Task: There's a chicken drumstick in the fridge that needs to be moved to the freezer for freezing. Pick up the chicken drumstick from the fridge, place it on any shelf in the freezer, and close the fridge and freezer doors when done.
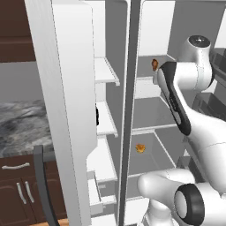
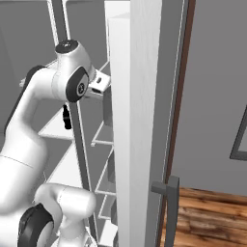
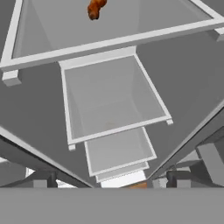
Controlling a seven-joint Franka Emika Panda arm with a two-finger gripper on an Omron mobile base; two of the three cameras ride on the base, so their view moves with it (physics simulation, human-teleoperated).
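We judge the task barely begun. The chicken drumstick (image 1: pixel 155 64) sits on an upper shelf (image 1: pixel 150 78) of the fridge (image 1: pixel 154 110), right of centre near the top of the left base view; the hand view has it at its top edge (image 3: pixel 96 8), on the shelf's glass. Nothing has been lifted yet. The arm's wrist reaches into the wide compartment just beside the drumstick, but the gripper's fingers are hidden from us, so we cannot tell whether the hand is open or closed. A brighter orange lump (image 1: pixel 140 148) lies on a lower shelf. The freezer (image 1: pixel 105 110), left of the divider, stands open, as does its door (image 1: pixel 66 110). Grasping, transferring and closing both doors all remain.
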